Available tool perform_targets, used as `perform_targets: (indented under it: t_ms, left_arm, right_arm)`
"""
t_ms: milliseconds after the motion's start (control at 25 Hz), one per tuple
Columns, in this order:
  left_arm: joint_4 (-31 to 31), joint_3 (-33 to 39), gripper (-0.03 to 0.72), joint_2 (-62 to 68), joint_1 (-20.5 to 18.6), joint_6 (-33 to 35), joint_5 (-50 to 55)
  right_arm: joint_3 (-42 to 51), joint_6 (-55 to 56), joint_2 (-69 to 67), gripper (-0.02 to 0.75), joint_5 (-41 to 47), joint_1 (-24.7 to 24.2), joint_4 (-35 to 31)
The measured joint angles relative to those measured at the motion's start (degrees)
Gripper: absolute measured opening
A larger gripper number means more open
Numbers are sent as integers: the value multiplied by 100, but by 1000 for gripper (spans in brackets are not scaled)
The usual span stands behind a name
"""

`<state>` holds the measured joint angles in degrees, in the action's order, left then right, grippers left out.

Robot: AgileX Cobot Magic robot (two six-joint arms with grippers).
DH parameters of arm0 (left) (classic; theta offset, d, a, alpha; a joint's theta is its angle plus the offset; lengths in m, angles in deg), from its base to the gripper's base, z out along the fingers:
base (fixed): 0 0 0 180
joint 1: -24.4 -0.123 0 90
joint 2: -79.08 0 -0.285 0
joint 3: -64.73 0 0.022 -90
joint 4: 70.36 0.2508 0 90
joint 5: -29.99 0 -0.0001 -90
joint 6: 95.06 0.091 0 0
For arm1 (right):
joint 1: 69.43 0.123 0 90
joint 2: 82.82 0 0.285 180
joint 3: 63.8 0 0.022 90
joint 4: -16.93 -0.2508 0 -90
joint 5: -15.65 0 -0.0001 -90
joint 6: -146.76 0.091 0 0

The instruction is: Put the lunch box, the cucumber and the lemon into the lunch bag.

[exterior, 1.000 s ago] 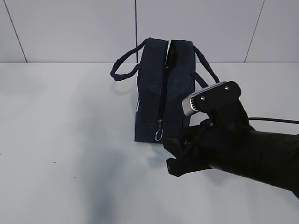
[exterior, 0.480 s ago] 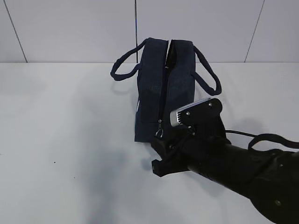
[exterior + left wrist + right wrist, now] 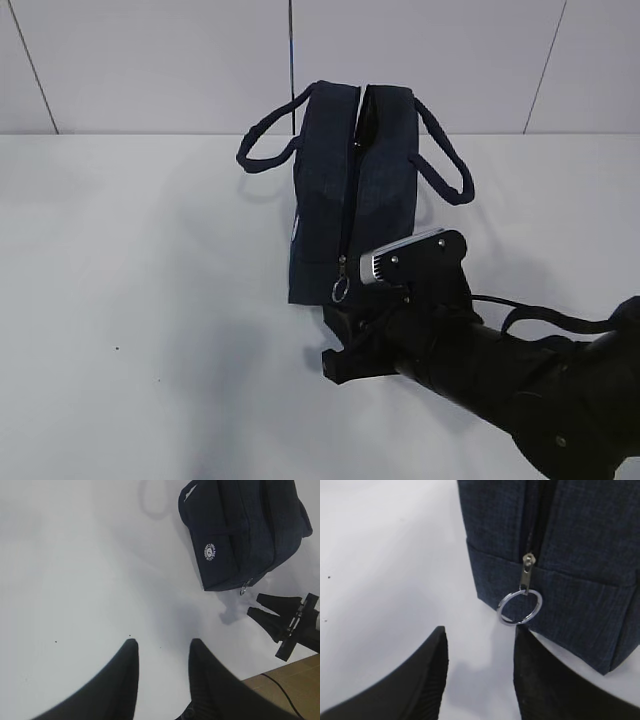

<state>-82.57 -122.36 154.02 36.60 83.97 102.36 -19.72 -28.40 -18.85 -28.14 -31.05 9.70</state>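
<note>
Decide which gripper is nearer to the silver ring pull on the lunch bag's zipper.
Right. The right gripper sits open just below the ring pull, one finger almost touching it. The left gripper hangs open over bare table, well away from the lunch bag.

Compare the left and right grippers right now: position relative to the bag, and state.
The right gripper sits at the lunch bag's zipper end, one finger tip just under the silver ring pull; the left gripper hangs over bare table, well away from the bag. The right one's jaws stand wider apart than the left's. Both are open and hold nothing.
</note>
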Motion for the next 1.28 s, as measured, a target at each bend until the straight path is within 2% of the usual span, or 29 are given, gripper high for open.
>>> perform_targets:
  t_ms: [680,960,1280]
  left_arm:
    - [167,0,245,0,0,-9,0]
    - [181,0,245,0,0,-9,0]
    - [189,0,245,0,0,-9,0]
  right_arm:
    - [-359,10,-424,345,-125,0,-188]
    - [-416,10,-618,345,-199,0,-795]
    - [-416,10,-641,344,-275,0,-838]
